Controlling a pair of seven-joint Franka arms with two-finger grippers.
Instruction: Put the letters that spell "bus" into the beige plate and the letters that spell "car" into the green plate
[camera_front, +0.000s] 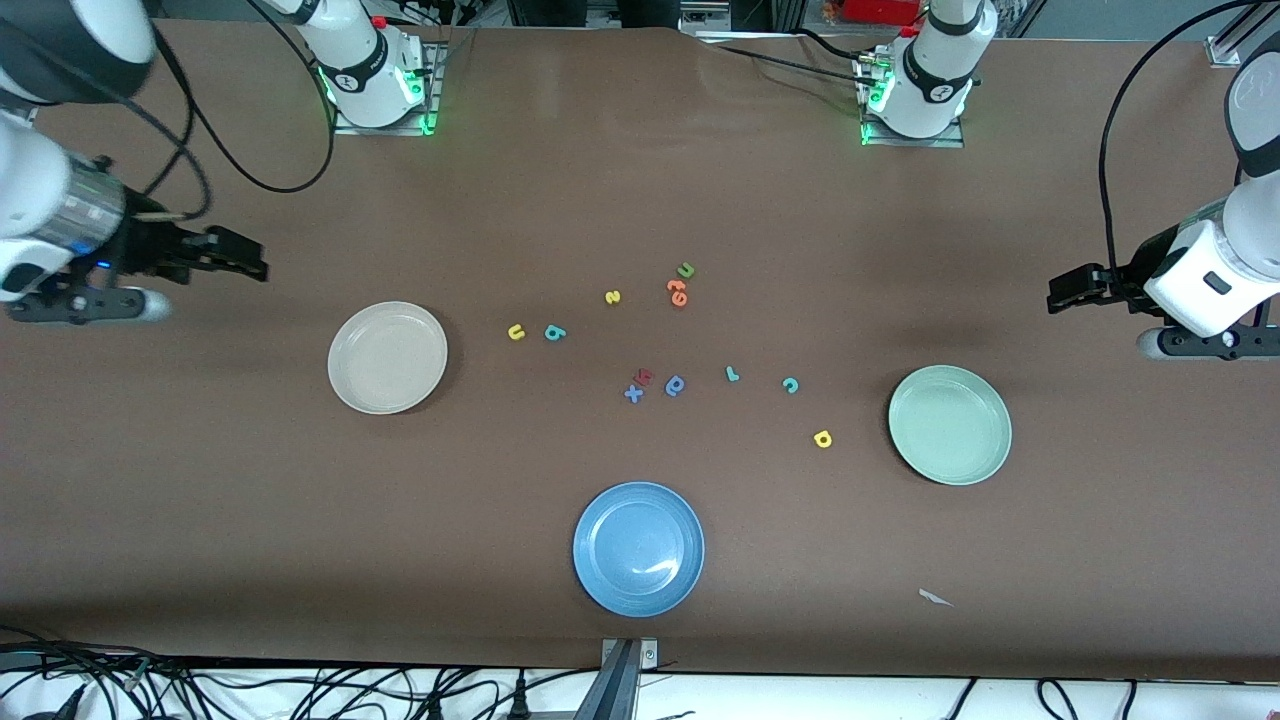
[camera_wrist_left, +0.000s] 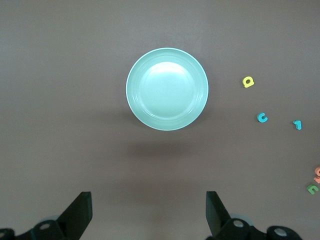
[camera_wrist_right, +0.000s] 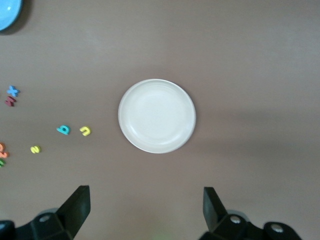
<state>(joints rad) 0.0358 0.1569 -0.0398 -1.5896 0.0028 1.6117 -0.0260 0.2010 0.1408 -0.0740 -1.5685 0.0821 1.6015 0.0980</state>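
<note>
Sorting not yet begun: left gripper (camera_wrist_left: 147, 217) and right gripper (camera_wrist_right: 145, 212) hover with fingers wide over the tabletop's ends, round cream-beige plate (camera_front: 387, 357) and pale mint-green plate (camera_front: 949, 424) empty, foam letters scattered between; next, pinch the yellow letter nearest the mint-green plate.

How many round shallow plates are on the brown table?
3: the cream-beige plate toward the right arm's end, the pale mint-green plate toward the left arm's end, the blue plate nearest the front camera. None seems hidden.

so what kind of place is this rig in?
Probably a robotics lab bench: two arm bases bolted to a brown table, loose cables along its edge, and test props laid out, foam letters plus the beige plate and green plate.
</note>
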